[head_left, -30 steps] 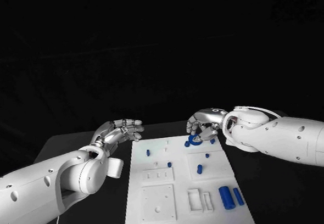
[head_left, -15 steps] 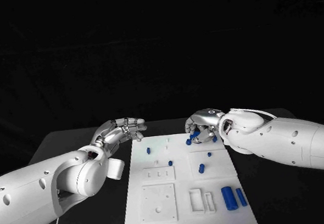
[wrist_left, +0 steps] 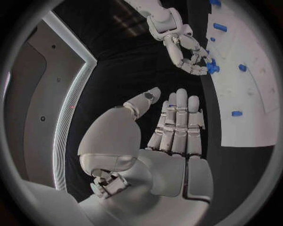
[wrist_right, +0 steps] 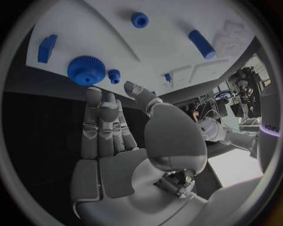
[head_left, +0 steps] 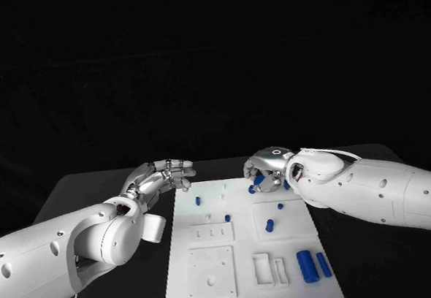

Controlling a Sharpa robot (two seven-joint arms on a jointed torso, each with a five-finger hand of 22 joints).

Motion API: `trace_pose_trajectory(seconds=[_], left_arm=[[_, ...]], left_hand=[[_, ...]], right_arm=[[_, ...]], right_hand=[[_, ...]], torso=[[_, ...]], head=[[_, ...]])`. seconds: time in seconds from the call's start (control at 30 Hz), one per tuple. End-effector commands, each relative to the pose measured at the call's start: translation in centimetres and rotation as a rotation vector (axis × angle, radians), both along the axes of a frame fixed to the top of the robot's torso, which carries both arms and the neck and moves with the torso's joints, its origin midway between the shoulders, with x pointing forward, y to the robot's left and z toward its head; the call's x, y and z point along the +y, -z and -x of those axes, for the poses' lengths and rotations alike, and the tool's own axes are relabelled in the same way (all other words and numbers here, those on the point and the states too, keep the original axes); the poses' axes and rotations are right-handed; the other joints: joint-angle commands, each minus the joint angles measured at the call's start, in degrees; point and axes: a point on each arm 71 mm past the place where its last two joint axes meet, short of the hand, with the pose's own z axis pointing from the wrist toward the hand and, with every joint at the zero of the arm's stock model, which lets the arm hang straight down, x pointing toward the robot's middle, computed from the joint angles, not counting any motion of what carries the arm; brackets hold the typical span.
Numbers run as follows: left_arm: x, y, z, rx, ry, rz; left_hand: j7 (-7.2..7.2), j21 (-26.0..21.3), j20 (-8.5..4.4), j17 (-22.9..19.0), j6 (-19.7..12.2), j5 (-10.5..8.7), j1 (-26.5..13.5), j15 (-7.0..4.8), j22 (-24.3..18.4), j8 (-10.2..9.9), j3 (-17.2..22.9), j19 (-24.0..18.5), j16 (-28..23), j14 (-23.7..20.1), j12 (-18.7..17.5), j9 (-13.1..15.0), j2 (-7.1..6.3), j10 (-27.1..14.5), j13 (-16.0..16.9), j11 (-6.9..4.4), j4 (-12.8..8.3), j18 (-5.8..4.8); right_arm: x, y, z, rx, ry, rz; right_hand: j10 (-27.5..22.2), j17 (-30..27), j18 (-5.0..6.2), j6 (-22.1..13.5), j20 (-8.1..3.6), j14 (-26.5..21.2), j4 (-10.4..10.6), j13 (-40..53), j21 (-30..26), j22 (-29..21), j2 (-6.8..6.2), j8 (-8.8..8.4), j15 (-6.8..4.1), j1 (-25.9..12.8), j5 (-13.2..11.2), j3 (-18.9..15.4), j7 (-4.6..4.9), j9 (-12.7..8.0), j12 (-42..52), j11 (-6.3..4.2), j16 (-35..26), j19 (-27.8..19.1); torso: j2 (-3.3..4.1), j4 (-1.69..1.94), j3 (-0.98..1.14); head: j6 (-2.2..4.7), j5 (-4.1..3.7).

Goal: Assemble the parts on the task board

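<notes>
Head view is showing the white task board (head_left: 246, 270) lying lengthwise down the middle of the black table (head_left: 83, 191), and the blue parts on it are counting out, near to far, as two large cylinders (head_left: 305, 264) lying side by side at the near right, one peg (head_left: 270, 225) lying mid-board, three small studs (head_left: 226, 218) standing further back, and a cluster of blue pieces at the far right edge under the right hand (head_left: 268, 166). The left hand (head_left: 163, 174) is hovering over the table just beside the board's far left corner. The right wrist view is resolving that far cluster into a toothed gear (wrist_right: 86, 70), a small knob (wrist_right: 114, 75) just beside it and a block (wrist_right: 46, 48) near the edge; there the right hand is reaching down with fingers curled, holding nothing. The left wrist view is showing the left hand's fingers extended and empty, with the right hand's fingertips (wrist_left: 199, 69) touching the blue pieces.
</notes>
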Motion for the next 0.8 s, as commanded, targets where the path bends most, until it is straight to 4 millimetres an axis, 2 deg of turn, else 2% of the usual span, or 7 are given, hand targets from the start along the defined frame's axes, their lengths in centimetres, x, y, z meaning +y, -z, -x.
trace_pose_trajectory(seconds=[0.03, 0.3, 0.67, 0.8], left_arm=[[-0.25, -0.39, 0.08, -0.011, 0.021, 0.008], [-0.15, -0.71, 0.04, -0.015, 0.02, 0.007], [-0.07, -0.85, 0.03, -0.013, 0.017, 0.004], [0.07, -1.07, -0.13, -0.019, 0.012, 0.003]], left_hand=[[0.02, 0.2, -0.1, 0.1, 0.4, -0.28, -0.7, -0.03, 0.0, -0.3, 0.0, 0.3, 0.3, 0.5, -0.3, -0.1, -0.05, 0.2, -0.1, 0.06, -0.2, 0.82], [0.02, 0.3, -0.15, 0.1, 0.4, -0.3, -0.7, -0.05, 0.0, -0.3, 0.0, 0.3, 0.4, 0.5, -0.4, -0.1, -0.07, 0.2, -0.1, 0.06, -0.2, 0.79], [0.04, 0.3, -0.23, 0.0, 0.4, -0.36, -0.8, -0.08, 0.0, -0.3, -0.1, 0.3, 0.4, 0.5, -0.4, -0.1, -0.18, 0.2, -0.2, 0.08, -0.2, 0.74], [0.06, 0.4, -0.28, 0.0, 0.3, -0.39, -0.9, -0.1, 0.0, -0.4, -0.1, 0.3, 0.5, 0.5, -0.5, -0.2, -0.25, 0.1, -0.2, 0.12, -0.2, 0.71]], right_arm=[[0.16, 0.03, -0.04, -0.014, -0.002, 0.03], [0.35, 0.11, -0.17, -0.02, 0.003, 0.051], [0.13, 0.28, -0.29, -0.011, 0.012, 0.074], [0.28, 0.33, -0.21, -0.006, 0.007, 0.076]], right_hand=[[0.3, -0.1, 1.52, 0.4, -0.76, -0.5, 0.0, -0.1, 0.3, 1.2, -0.31, -0.4, 0.04, 0.0, -0.4, 0.3, -0.06, -0.1, -0.4, 0.26, 0.2, 1.1], [0.4, -0.3, 1.52, 0.6, -0.73, -0.6, 0.0, -0.1, 0.4, 1.2, -0.28, -0.43, 0.04, 0.1, -0.9, 0.6, -0.12, -0.1, -0.6, 0.26, 0.4, 1.1], [0.6, -0.7, 1.52, 1.0, -0.6, -0.7, 0.0, -0.1, 0.6, 1.1, -0.4, -0.54, 0.07, 0.2, -1.9, 1.4, -0.22, -0.2, -0.9, 0.29, 0.9, 1.0], [0.7, -0.8, 1.52, 1.1, -0.57, -0.8, 0.0, -0.1, 0.6, 1.1, -0.42, -0.57, 0.07, 0.1, -2.1, 1.6, -0.24, -0.2, -1.0, 0.28, 0.9, 1.0]], torso=[[0.44, 0.11, -0.03], [0.83, 0.11, -0.01], [1.33, -0.12, -0.08], [1.46, -0.2, -0.16]], head=[[0.09, -0.06], [0.24, 0.02], [0.25, 0.16], [0.2, 0.17]])
